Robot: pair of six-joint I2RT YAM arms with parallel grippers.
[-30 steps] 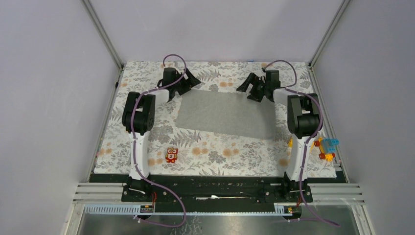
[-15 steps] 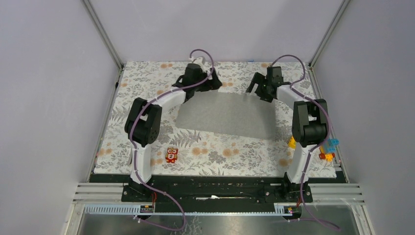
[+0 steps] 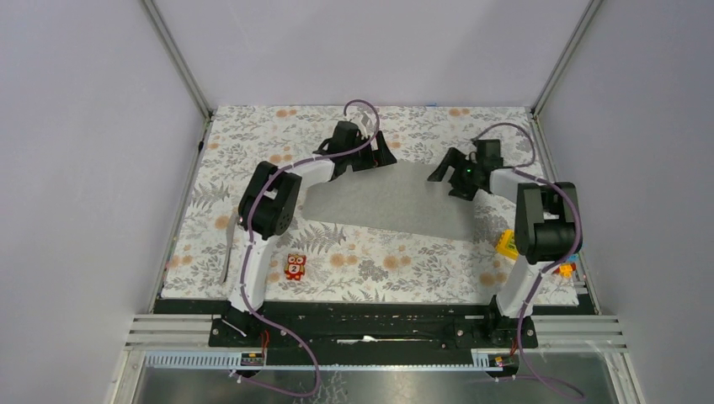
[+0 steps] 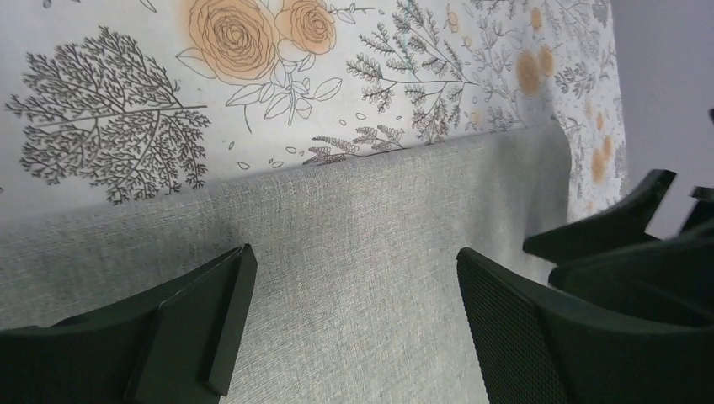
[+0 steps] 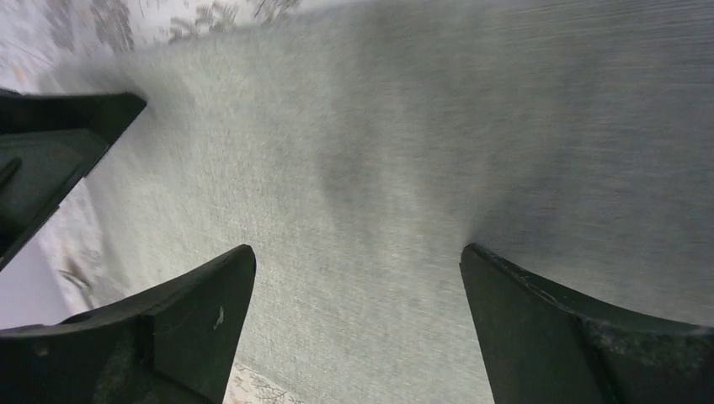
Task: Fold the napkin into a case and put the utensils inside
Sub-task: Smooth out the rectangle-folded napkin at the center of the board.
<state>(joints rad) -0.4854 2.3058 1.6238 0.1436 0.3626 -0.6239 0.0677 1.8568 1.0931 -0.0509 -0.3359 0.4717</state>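
Grey soft cloth napkin lies under both outstretched arms; left gripper and right gripper spread wide, holding nothing.

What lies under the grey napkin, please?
The napkin lies on the floral table cover, which shows around it. Whatever else may be beneath the cloth is covered and cannot be seen.
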